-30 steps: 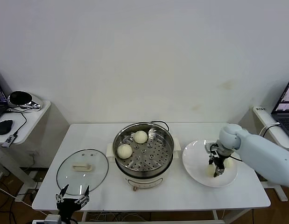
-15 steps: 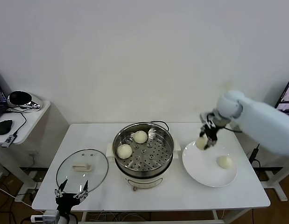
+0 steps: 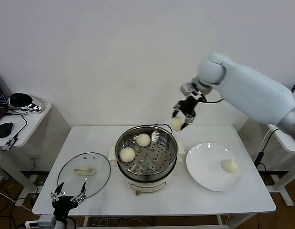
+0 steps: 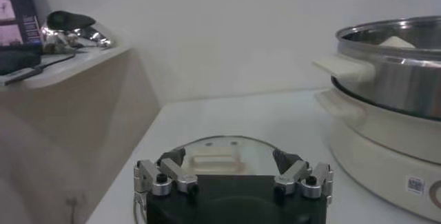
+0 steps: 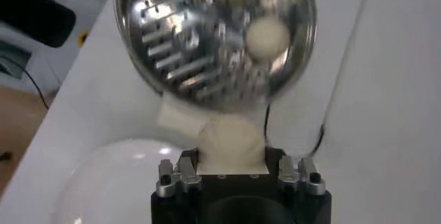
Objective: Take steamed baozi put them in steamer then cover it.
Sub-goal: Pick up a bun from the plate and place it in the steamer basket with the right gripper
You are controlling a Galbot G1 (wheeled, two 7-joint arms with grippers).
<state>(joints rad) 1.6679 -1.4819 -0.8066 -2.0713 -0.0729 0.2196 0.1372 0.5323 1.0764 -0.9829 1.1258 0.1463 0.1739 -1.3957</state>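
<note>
Right claw clamped on a smooth round baozi, frame centre, above the shiny perforated steel steamer; left claw apart, lower left, beside the glass cover

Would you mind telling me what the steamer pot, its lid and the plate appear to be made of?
Steamer pot: polished metal, likely stainless steel; mirror-like reflections, perforated tray.
Its base: cream, smooth, probably plastic.
Lid: clear glass, since the table shows through, with a metal rim and cream handle.
Plate: glossy white, ceramic or plastic; cannot tell which.
</note>
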